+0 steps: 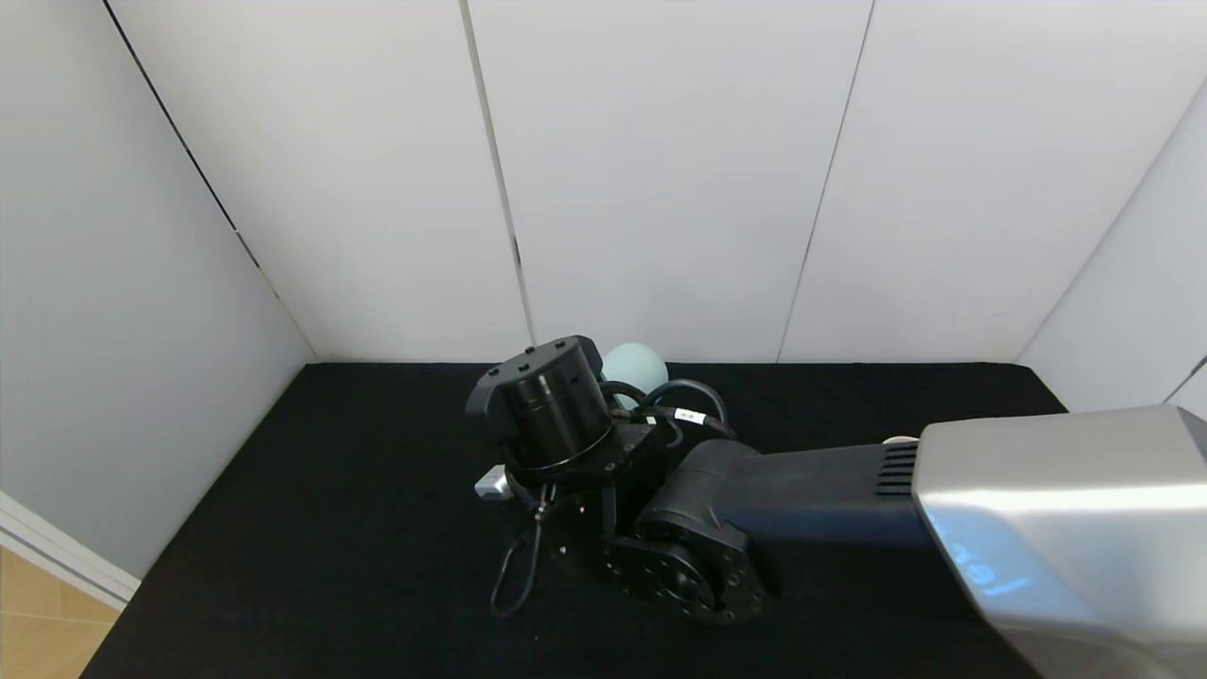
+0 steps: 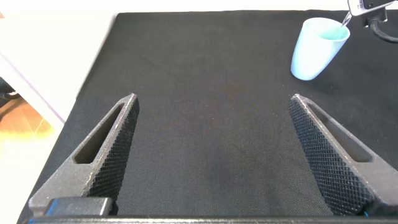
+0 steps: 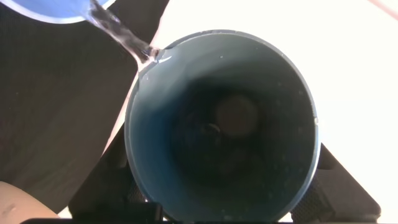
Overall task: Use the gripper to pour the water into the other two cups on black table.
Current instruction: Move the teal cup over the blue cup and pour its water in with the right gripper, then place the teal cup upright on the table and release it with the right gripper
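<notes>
The left tool (image 2: 211, 155) hovers well above the matte black cloth counter (image 2: 205, 81), fingers spread and empty. Beyond it stands the light blue tapered cup (image 2: 317, 48). Just above that cup, the right tool (image 1: 552, 429) pinches the tilted teal-green cup (image 3: 221, 124), and a thin stream of clear water (image 3: 124, 38) runs from its lip into the blue cup.

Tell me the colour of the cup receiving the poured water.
Light blue cup, seen best in the left wrist view.
</notes>
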